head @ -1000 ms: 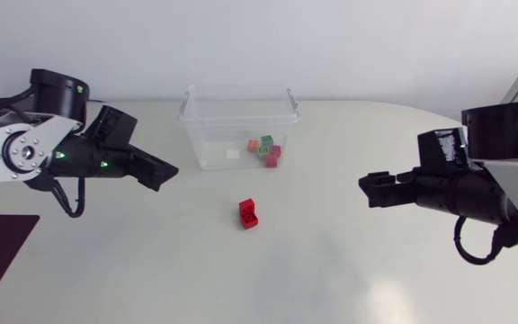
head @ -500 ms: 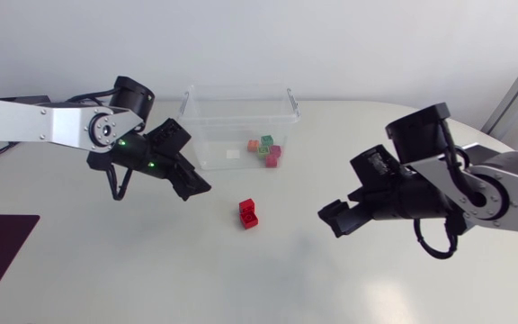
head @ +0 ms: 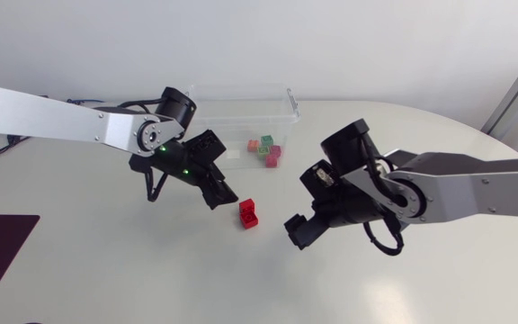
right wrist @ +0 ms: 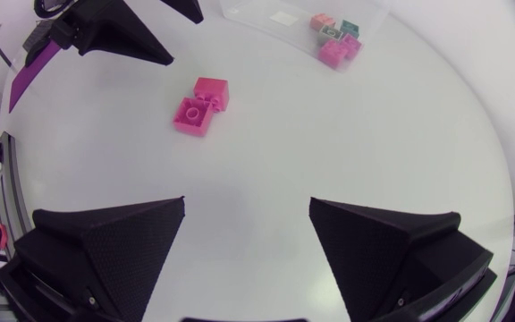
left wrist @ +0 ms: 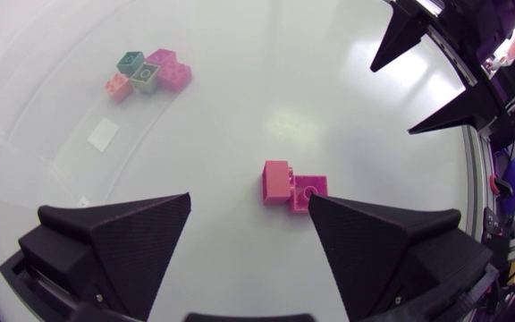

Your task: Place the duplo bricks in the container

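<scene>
The left gripper (head: 222, 195) has swung in from the table's side and now hangs just beside the red bricks (head: 248, 213), on their left, jaws wide and empty. The red bricks have not moved. They lie on the table, short of the container (head: 196, 144), which stands behind the red bricks with the other bricks (head: 265, 148) already inside. The right gripper (head: 297, 230) has come in too and is near the red bricks' right, jaws also wide and empty. Both arms are converging on the last two loose pieces. The left one looks better placed to grasp them, and the two could crowd each other.
</scene>
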Action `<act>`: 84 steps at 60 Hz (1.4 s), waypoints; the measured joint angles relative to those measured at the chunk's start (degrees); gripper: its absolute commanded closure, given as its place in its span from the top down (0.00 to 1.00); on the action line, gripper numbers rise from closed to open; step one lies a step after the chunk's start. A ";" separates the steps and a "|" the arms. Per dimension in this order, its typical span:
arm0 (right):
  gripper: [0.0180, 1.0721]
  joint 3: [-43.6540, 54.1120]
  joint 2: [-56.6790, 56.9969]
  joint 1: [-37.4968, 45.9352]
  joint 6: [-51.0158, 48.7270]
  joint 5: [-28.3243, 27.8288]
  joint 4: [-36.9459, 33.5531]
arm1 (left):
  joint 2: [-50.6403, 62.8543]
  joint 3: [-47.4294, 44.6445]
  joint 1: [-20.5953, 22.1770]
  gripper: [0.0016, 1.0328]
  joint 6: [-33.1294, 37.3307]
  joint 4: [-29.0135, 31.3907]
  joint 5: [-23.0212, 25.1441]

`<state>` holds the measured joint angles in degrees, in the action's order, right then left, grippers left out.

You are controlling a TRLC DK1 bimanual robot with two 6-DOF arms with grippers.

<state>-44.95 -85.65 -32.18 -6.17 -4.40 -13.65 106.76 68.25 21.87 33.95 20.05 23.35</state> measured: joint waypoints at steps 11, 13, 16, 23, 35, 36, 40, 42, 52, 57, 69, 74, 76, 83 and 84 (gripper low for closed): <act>0.95 -0.13 -1.92 -0.20 0.13 0.15 1.20 | 3.26 1.09 2.29 0.84 0.52 -1.07 -0.04; 0.95 -0.11 -2.16 -0.20 0.15 0.15 1.55 | 3.82 1.27 2.75 0.82 0.61 -1.11 -0.09; 0.95 -0.11 -2.36 -0.35 0.15 0.15 1.90 | 4.76 1.27 3.63 0.81 0.61 -1.88 -0.81; 0.95 -0.11 -2.36 -0.35 0.15 0.15 1.92 | 6.54 1.27 4.72 0.81 0.61 -4.17 -2.29; 0.95 -0.11 -2.51 -0.48 0.15 0.15 2.60 | 8.96 1.55 4.52 0.80 0.61 -7.54 -4.61; 0.95 -0.11 -2.58 -0.52 0.15 0.13 2.69 | 9.16 1.57 4.50 0.80 0.61 -7.78 -4.63; 0.95 -0.11 -2.82 -0.83 0.15 0.13 2.80 | 9.62 1.75 4.04 0.80 0.61 -8.48 -5.01; 0.95 -0.11 -2.89 -1.03 0.15 0.15 2.80 | 9.81 1.84 3.74 0.80 0.61 -8.52 -5.29; 0.95 -0.11 -2.97 -1.27 0.15 0.15 2.97 | 10.03 2.32 2.01 0.80 0.61 -8.66 -5.46; 0.95 -0.11 -2.99 -1.55 0.15 0.13 2.99 | 10.03 2.32 1.64 0.80 0.61 -8.68 -5.49; 0.95 -0.11 -3.10 -1.86 0.15 0.15 3.06 | 10.03 2.51 1.57 0.80 0.57 -8.66 -5.46; 0.95 -0.11 -3.15 -1.86 0.15 0.15 3.08 | 10.03 2.73 1.36 0.80 0.55 -8.68 -5.46; 0.95 -0.11 -3.15 -1.86 0.15 0.15 3.13 | 10.03 2.73 1.27 0.80 0.55 -8.76 -5.46; 0.95 -0.11 -3.15 -1.86 0.15 0.15 3.15 | 9.84 2.49 1.29 0.80 0.55 -8.85 -5.46; 0.95 -0.11 -3.15 -1.86 0.15 0.15 3.15 | 9.64 2.27 1.31 0.80 0.55 -8.87 -5.46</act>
<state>-45.06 -88.79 -34.04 -6.02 -4.25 -10.50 116.40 70.52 23.18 34.50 11.18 17.89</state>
